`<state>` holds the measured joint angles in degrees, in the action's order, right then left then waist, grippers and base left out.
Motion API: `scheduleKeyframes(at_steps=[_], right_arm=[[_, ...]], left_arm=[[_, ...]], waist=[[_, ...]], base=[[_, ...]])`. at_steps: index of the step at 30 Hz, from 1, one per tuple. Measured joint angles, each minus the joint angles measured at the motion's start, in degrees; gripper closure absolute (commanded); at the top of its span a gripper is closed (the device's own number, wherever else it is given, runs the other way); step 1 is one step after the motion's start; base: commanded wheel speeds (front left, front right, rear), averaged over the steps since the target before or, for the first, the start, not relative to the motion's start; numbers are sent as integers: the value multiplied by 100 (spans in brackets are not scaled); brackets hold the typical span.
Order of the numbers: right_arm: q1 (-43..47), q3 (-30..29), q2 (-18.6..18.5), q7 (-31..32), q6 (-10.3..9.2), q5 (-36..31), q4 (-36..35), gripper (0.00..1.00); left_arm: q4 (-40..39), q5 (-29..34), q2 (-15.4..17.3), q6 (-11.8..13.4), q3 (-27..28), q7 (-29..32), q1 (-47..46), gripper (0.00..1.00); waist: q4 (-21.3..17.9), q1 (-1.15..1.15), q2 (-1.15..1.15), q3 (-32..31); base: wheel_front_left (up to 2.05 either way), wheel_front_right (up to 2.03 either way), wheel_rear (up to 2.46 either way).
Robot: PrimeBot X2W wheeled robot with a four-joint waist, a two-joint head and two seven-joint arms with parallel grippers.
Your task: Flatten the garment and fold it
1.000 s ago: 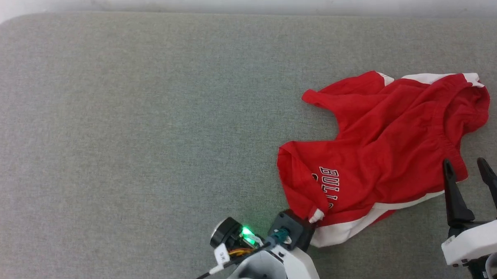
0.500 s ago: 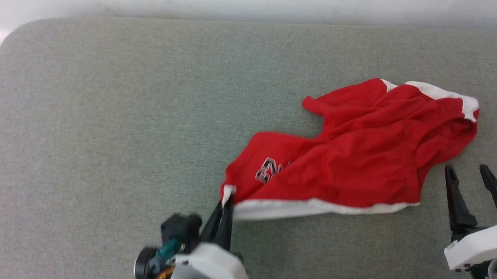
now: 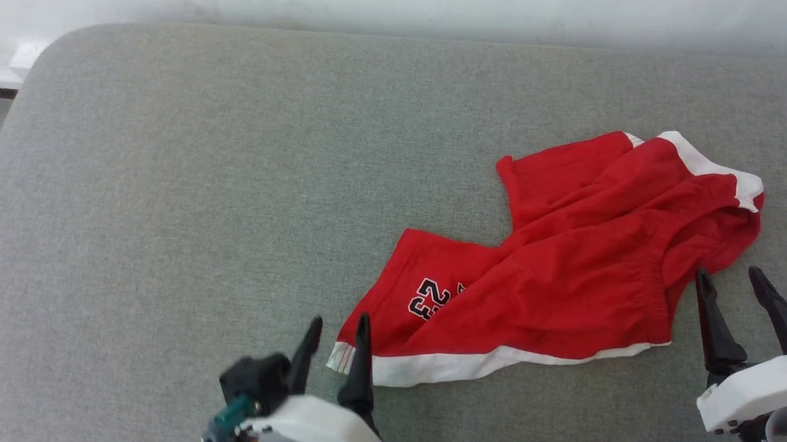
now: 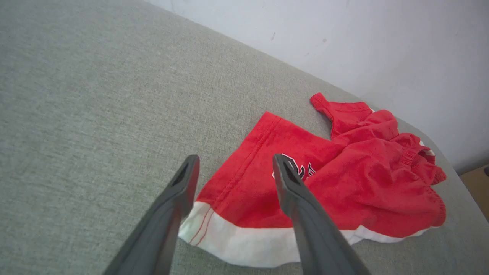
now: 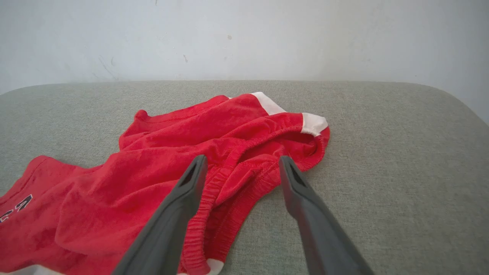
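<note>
We've got the soft bright red shorts with white stripes (image 3: 552, 268) lying rumpled across the right half of the head view, on a nubby grey-green woven surface (image 3: 234, 154). Our left gripper (image 3: 339, 319) is spread and empty at the white hem corner, lower middle. Our right gripper (image 3: 726, 272) is spread too, beside the gathered elastic waistband, lower right.

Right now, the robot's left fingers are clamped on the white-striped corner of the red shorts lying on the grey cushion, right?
No: the left fingers stand open, clamped on nothing. The white-striped corner of the red shorts lies free on the grey cushion, as the left wrist view shows.
</note>
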<state>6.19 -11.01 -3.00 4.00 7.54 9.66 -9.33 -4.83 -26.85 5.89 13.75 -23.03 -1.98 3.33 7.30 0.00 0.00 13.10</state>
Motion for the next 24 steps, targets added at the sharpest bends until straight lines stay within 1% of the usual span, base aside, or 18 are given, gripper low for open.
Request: scheduleKeyframes(at_steps=[4, 5, 8, 14, 17, 20, 24], right_arm=[[-2, 55, 0, 1, 0, 2, 3, 0], [-3, 68, 1, 2, 0, 2, 7, 0], [-14, 111, 0, 3, 0, 3, 27, 0], [-65, 176, 1, 8, 0, 11, 66, 0], [-119, 168, 0, 5, 0, 16, 88, 0], [-120, 165, -1, 1, 0, 46, 107, 0], [-123, 178, -1, 0, 0, 52, 119, 0]], left_arm=[[-94, 233, 233, -18, -20, 112, -445, 0], [-81, 343, 327, -62, -68, 175, -588, 0], [75, 487, 455, -223, -178, 371, -1023, 0], [769, 632, 577, -626, -455, 826, -1822, 0], [1157, 650, 642, -766, -564, 1084, -2085, 0], [1497, 666, 693, -831, -619, 1269, -2241, 0], [1917, 681, 723, -861, -632, 1315, -2372, 0]], waist=[[-60, 0, 0, 20], [-87, 0, 0, 30], [-181, 1, 0, 75], [-417, 1, 0, 187], [-542, 1, 0, 244], [-647, 1, 0, 292], [-737, 1, 0, 354]], base=[[0, 0, 0], [0, 0, 0], [0, 0, 0], [0, 0, 0], [0, 0, 0], [0, 0, 0], [0, 0, 0]])
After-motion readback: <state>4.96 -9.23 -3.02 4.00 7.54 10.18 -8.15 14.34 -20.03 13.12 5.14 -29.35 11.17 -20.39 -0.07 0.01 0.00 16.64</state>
